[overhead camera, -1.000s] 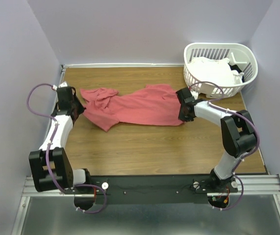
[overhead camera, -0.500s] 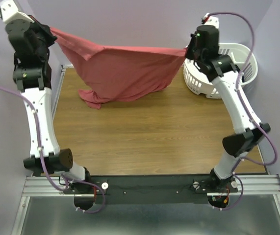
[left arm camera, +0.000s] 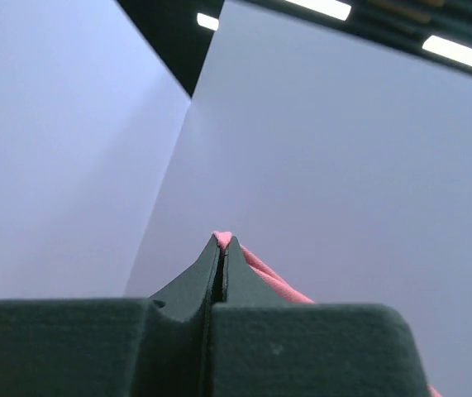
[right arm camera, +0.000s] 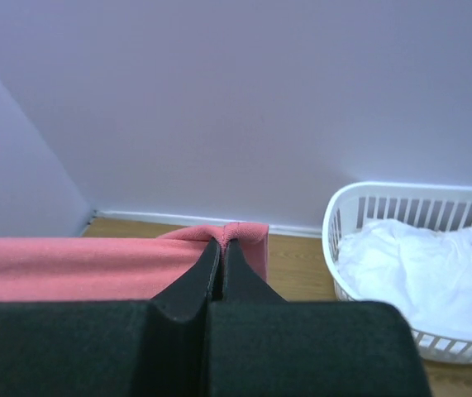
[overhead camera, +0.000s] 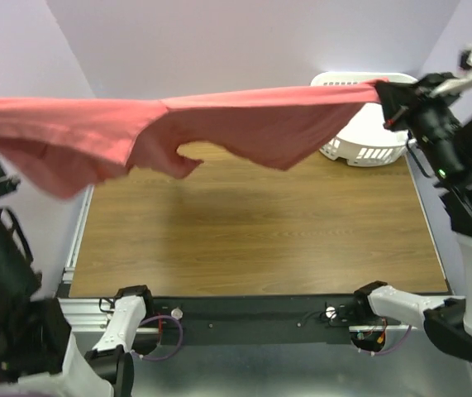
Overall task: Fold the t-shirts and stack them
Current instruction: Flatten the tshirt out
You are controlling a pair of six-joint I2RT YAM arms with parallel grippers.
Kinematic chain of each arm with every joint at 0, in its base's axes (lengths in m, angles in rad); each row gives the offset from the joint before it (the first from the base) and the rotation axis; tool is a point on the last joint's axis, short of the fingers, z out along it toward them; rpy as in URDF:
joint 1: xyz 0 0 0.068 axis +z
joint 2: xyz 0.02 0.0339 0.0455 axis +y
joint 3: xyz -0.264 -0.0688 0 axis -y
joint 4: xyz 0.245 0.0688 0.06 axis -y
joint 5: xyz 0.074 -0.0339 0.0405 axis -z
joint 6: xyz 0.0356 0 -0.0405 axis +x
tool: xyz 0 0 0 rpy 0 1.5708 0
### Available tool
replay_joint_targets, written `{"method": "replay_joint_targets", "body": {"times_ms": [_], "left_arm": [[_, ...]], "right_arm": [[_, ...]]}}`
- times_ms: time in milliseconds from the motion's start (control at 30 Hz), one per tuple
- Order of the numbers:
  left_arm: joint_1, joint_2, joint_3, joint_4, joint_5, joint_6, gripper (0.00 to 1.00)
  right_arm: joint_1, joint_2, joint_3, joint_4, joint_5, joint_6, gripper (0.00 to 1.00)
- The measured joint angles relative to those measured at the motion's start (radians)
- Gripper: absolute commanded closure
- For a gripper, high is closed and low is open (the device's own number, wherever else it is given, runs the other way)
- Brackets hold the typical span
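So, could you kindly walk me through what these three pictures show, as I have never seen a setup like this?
These are two robot arms bolted to the near edge of a wooden table, each ending in a two-finger gripper. The wide picture comes from a fixed camera above and behind the arms. The other two come from small cameras on the wrists, so each looks along its own dark fingers. The left gripper and the right gripper are both shut, each pinching an edge of the coral-red t-shirt, which hangs stretched in the air between them, above the table. At the far right corner stands a white laundry basket with white t-shirts bundled inside.
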Motion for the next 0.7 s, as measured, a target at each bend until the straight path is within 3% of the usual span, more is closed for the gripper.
{"method": "replay_joint_targets", "body": {"times_ms": [233, 400, 600, 700], "left_arm": [[-0.016, -0.092, 0.051, 0.026, -0.044, 0.064, 1.00], [-0.054, -0.094, -0.006, 0.044, -0.078, 0.117, 1.00], [-0.066, -0.048, -0.253, 0.121, -0.083, 0.161, 1.00], [-0.066, 0.053, -0.478, 0.201, -0.055, 0.161, 1.00]], "right_arm": [[0.000, -0.173, -0.015, 0.008, -0.122, -0.027, 1.00], [0.000, -0.211, -0.047, 0.018, -0.156, -0.040, 0.99], [0.000, -0.167, -0.199, 0.019, -0.142, -0.065, 0.99], [-0.001, -0.105, -0.319, 0.026, -0.079, -0.080, 0.99]]}}
